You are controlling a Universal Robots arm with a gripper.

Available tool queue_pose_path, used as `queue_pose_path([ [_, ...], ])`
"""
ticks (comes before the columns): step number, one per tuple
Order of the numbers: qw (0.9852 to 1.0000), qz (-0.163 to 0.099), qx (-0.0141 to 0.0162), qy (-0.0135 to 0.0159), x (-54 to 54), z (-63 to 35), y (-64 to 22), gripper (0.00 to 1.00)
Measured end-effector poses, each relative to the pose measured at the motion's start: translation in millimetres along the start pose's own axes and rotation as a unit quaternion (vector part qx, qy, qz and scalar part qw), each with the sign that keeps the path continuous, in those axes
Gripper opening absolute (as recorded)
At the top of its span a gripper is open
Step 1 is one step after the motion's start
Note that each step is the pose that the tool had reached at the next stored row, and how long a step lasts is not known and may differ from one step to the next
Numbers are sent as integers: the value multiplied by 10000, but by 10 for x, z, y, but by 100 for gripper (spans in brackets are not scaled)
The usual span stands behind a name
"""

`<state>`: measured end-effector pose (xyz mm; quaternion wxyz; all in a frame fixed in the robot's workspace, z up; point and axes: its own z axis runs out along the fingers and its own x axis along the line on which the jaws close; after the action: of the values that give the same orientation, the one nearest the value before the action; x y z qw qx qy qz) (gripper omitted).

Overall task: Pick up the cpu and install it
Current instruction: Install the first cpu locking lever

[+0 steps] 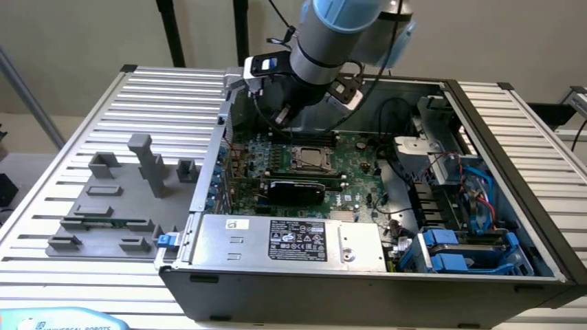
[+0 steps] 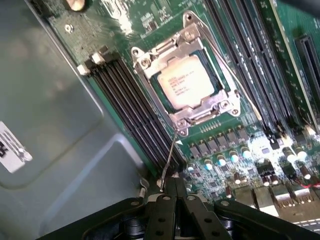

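1. At the exterior view's left you see the slatted metal table [image 1: 55,172], with a cluster of grey fixture blocks [image 1: 147,165] standing on it, well apart from the arm.
2. Just beside the blocks, toward the exterior view's right, the open computer case [image 1: 367,285] lies on its side. Its silver power supply [image 1: 284,239] sits along the near wall and the green motherboard [image 1: 353,172] is behind it.
3. Above the case's far left corner, the arm [image 1: 335,34] reaches down, and you find the gripper [image 1: 284,117] hanging inside the case over the far edge of the board.
4. In the wrist view, the gripper [image 2: 172,182] has its fingers pressed together. A thin metal rod [image 2: 169,157] runs from the socket down to just beside the fingertips. You cannot tell whether they touch it.
5. The cpu [image 1: 308,159] lies flat in the middle of the board, near the gripper but apart from it. In the wrist view, the cpu [image 2: 186,85] sits inside the metal socket frame [image 2: 150,60], its pale top facing up, with dark memory slots [image 2: 127,112] running alongside.
6. At the exterior view's right end of the case you see blue drive carriers [image 1: 454,251] in the near corner.
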<state>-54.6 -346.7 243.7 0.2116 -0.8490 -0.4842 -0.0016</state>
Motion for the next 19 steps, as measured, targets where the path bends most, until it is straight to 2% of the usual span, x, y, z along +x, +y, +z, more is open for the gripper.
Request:
queue_pose_path([
  [7,10000,-12,32,49,133,-68,253,11],
  [13,10000,-16,24,56,132,-50,267,11],
  [19,10000,-17,17,48,97,57,262,11],
])
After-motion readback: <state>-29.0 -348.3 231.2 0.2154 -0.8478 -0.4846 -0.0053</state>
